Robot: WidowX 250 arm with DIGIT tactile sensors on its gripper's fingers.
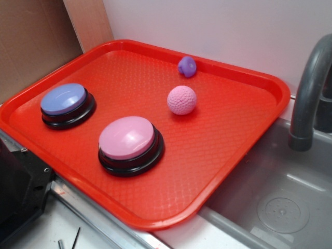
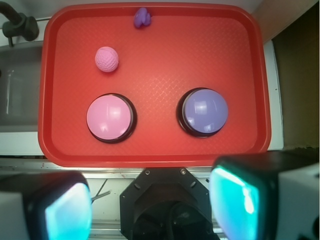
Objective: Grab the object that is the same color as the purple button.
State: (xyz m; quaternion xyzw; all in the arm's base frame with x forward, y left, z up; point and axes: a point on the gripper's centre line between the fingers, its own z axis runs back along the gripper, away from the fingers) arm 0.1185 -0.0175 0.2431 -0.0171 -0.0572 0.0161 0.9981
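The object, a small glossy purple lump (image 1: 187, 66) (image 2: 142, 17), lies against the far rim of the red tray (image 1: 244, 85) (image 2: 250, 75). The purple button (image 1: 64, 101) (image 2: 204, 110), bluish-purple dome on a black base, sits at the tray's left in the exterior view. My gripper (image 2: 150, 205) hangs high over the robot's base, off the tray's near edge and far from the object. It is open, its teal-padded fingers (image 2: 67, 210) spread wide with nothing between them. The exterior view does not show the gripper.
A pink-domed button (image 1: 127, 139) (image 2: 110, 117) stands near the tray's front. A textured pink ball (image 1: 182, 99) (image 2: 107, 59) rests between it and the object. A grey sink (image 1: 280, 207) with a tap (image 1: 311, 88) lies beside the tray. The black robot base (image 2: 167, 200) is below the gripper.
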